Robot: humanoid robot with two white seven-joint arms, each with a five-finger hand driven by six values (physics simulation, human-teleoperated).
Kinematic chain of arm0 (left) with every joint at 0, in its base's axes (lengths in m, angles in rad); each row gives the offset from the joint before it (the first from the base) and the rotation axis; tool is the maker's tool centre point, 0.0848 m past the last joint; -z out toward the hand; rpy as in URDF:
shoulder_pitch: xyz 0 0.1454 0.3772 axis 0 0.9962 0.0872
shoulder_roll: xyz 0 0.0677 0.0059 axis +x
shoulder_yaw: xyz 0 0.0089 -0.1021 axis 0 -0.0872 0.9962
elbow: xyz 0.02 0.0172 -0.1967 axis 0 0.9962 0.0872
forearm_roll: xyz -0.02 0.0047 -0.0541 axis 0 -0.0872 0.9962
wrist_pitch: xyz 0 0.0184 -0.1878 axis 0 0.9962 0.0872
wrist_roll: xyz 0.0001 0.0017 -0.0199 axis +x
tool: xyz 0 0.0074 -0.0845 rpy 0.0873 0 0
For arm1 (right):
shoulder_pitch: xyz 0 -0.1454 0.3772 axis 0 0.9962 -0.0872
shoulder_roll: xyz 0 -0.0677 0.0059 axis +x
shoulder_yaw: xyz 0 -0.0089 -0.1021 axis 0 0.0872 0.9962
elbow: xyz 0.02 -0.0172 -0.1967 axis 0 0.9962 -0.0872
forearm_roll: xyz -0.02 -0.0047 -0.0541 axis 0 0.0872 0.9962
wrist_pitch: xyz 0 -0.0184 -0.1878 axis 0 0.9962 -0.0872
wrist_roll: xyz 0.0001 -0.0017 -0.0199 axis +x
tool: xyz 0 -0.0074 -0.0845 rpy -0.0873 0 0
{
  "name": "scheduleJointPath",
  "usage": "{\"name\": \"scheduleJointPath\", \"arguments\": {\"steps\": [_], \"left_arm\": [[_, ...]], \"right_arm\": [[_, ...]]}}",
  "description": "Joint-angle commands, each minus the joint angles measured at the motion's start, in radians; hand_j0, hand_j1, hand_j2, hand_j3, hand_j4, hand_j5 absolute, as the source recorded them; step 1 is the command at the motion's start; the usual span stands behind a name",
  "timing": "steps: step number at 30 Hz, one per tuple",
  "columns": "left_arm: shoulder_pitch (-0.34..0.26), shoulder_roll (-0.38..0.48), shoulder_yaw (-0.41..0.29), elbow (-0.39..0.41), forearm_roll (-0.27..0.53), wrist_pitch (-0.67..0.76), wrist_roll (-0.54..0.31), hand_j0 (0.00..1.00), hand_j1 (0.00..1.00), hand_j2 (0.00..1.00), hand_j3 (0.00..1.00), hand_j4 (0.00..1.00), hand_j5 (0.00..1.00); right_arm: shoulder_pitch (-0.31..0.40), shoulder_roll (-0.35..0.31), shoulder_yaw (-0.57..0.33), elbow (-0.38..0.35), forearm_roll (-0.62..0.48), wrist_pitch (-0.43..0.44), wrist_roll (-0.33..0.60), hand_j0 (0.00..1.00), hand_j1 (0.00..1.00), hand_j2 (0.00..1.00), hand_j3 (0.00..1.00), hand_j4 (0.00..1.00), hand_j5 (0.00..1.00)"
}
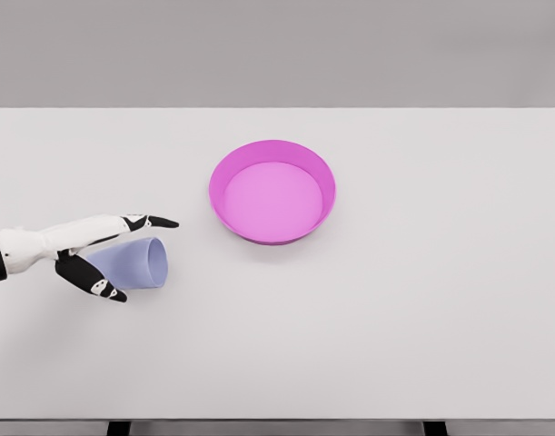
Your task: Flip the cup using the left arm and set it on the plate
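The white table (422, 318) lies bare from 12 o'clock round through 3 to 6, with wide room out to its far, right and near edges. The pink plate (324, 195) sits just past centre toward 12 o'clock, holding nothing. At 9 o'clock, near the left edge, the pale blue cup (141, 262) lies on its side, mouth toward 3 o'clock, and the left hand (91, 250) straddles it with fingers (154, 222) and thumb spread apart above and below, not visibly clamped.
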Motion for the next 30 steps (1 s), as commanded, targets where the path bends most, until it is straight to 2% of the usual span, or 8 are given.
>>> {"name": "scheduleJointPath", "arguments": {"steps": [1, 8, 24, 28, 30], "left_arm": [[0.0, 0.001, 0.001, 0.0, 0.005, 0.02, 0.0, 1.0, 1.0, 1.0, 1.0, 1.0, 1.0], [0.0, 0.001, 0.002, 0.002, 0.016, 0.158, 0.0, 1.0, 1.0, 1.0, 1.0, 1.0, 1.0], [0.009, -0.007, -0.001, 0.009, 0.007, 0.219, 0.0, 1.0, 1.0, 1.0, 1.0, 1.0, 1.0], [0.009, -0.018, -0.005, 0.008, 0.005, 0.236, 0.0, 0.88, 0.88, 0.88, 0.88, 0.88, 0.88], [0.009, -0.025, -0.007, 0.008, 0.004, 0.236, 0.0, 0.86, 0.86, 0.86, 0.86, 0.86, 0.86]], "right_arm": [[-0.002, 0.0, 0.0, 0.0, 0.0, 0.0, 0.0, 1.0, 1.0, 1.0, 1.0, 1.0, 1.0], [0.0, 0.0, 0.0, 0.0, 0.0, 0.0, 0.0, 1.0, 1.0, 1.0, 1.0, 1.0, 1.0], [0.0, 0.0, 0.0, 0.0, 0.0, 0.0, 0.0, 1.0, 1.0, 1.0, 1.0, 1.0, 1.0], [0.0, 0.0, 0.0, 0.0, 0.0, 0.0, 0.0, 1.0, 1.0, 1.0, 1.0, 1.0, 1.0], [-0.002, 0.0, 0.0, 0.0, 0.0, 0.0, 0.0, 1.0, 1.0, 1.0, 1.0, 1.0, 1.0]]}}
